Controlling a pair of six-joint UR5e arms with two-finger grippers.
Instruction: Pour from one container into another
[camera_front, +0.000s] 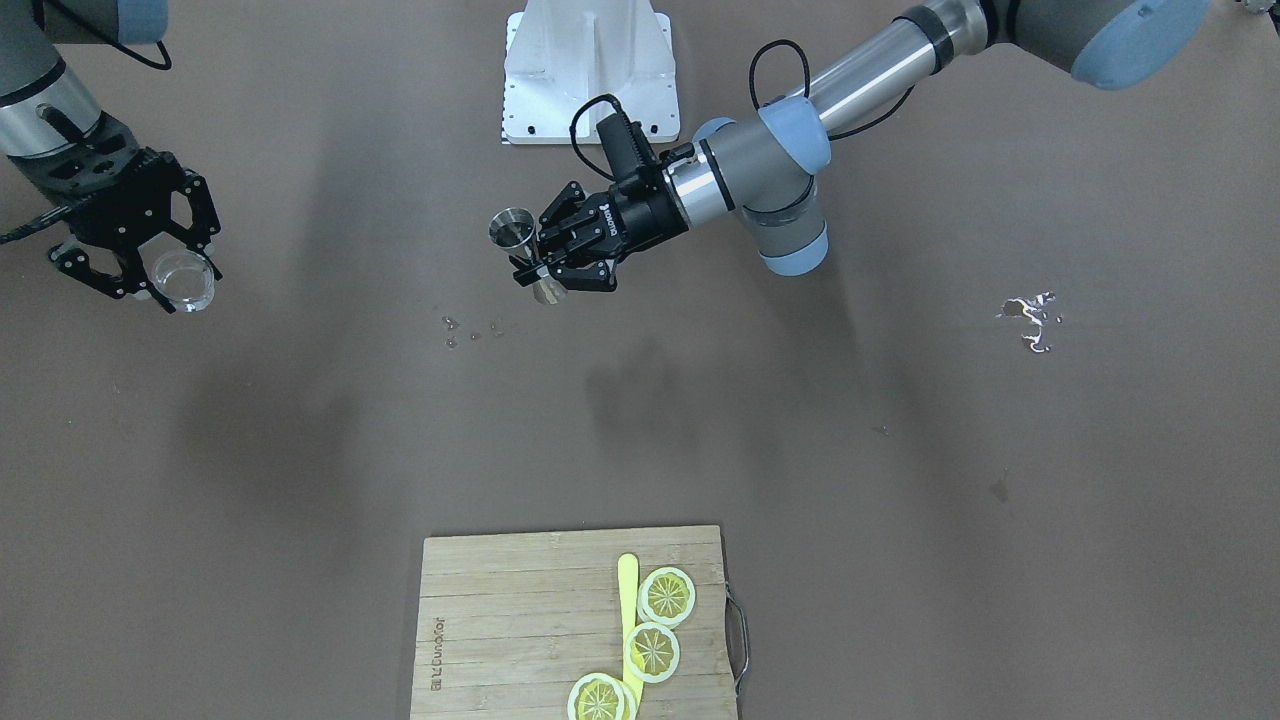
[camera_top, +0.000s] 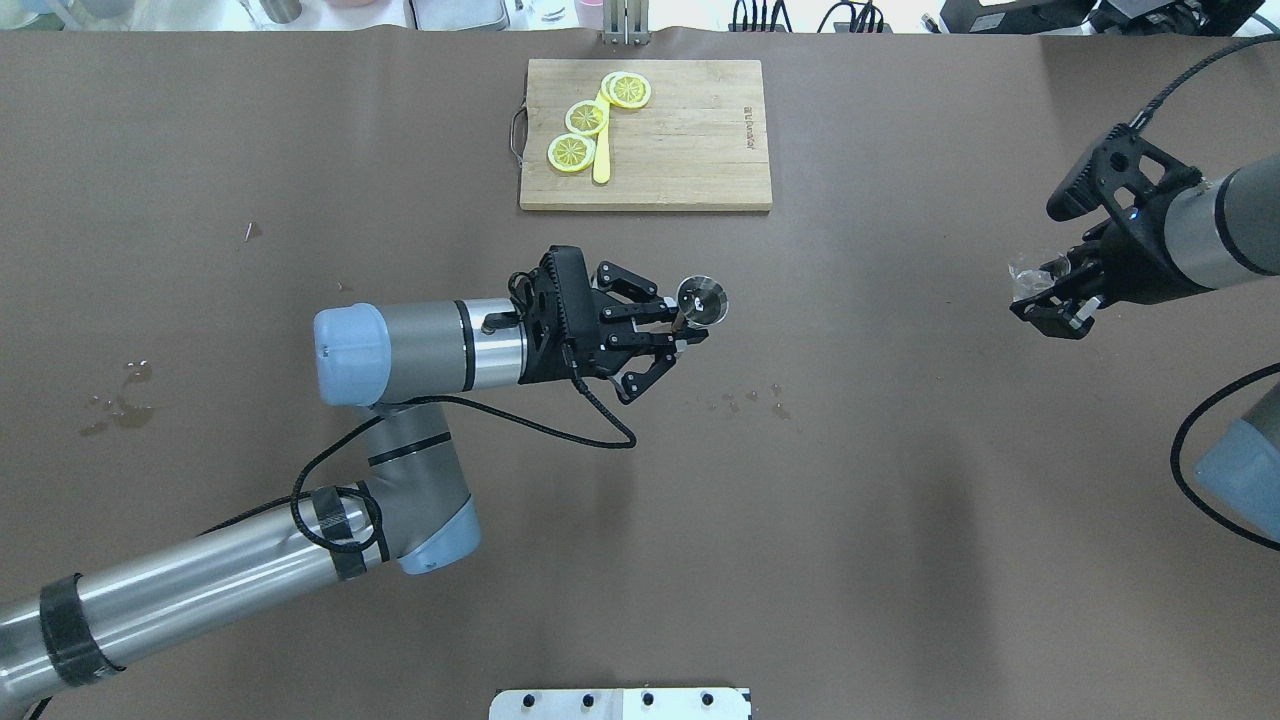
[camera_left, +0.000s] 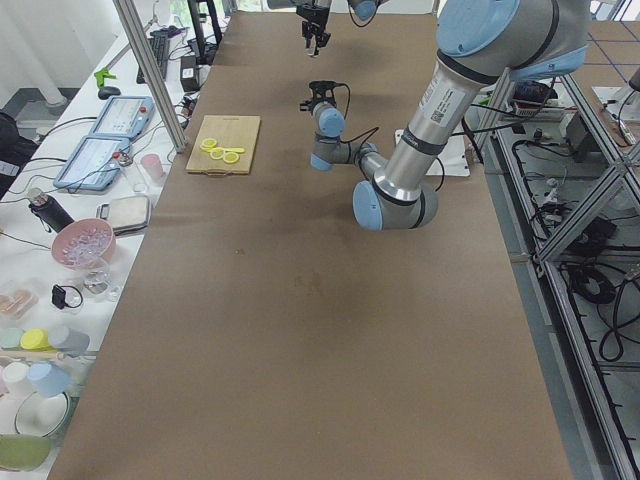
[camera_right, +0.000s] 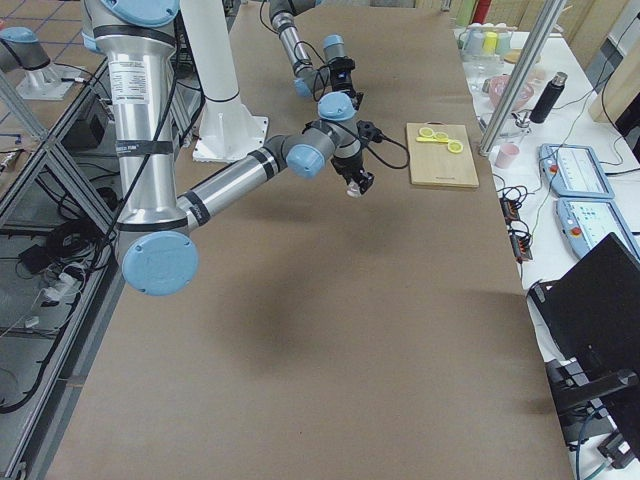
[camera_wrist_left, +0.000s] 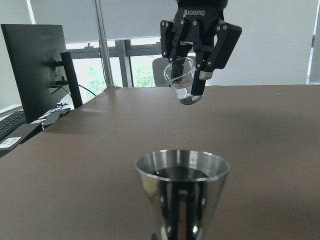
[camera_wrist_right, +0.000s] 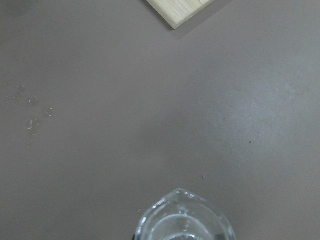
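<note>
— Where's the steel jigger (camera_front: 511, 230)?
— Left gripper (camera_top: 690, 325) pinches its waist, above the table's (camera_front: 800, 450) middle; right gripper (camera_front: 188, 288) clamps the spouted glass cup (camera_wrist_left: 181, 80) aloft, well apart.

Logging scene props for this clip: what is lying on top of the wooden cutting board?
Three lemon slices and a flat yellow utensil lie on the cutting board, near its handle end. Where they overlap, whatever is underneath is hidden.
</note>
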